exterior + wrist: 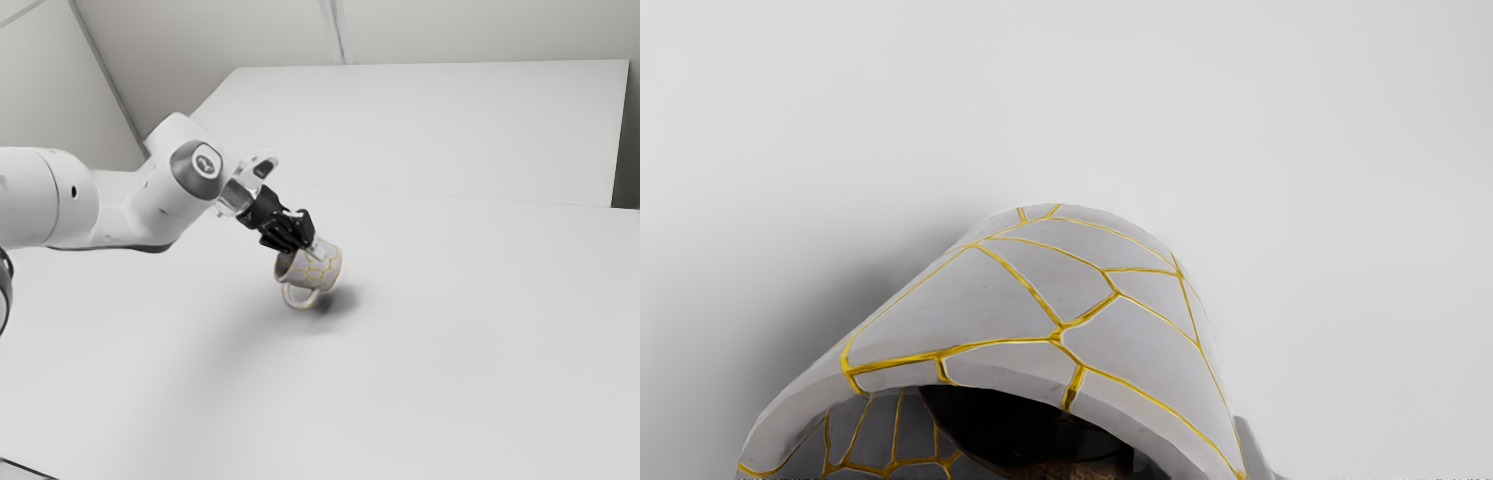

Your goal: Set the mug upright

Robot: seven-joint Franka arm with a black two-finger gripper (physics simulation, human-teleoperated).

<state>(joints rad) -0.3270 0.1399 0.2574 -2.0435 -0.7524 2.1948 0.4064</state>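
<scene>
At the claw [305, 245], tipped mug [316, 269].

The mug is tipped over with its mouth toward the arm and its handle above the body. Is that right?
Not quite: the exterior view shows the handle below the body. The mug is tipped over, its mouth toward the arm.

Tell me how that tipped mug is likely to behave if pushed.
The mug should stay stiff, given its thick rim. Its rounded wall suggests it could roll, but the handle jutting from its side would probably cut that short. Its smooth-looking surface might slip.
</scene>
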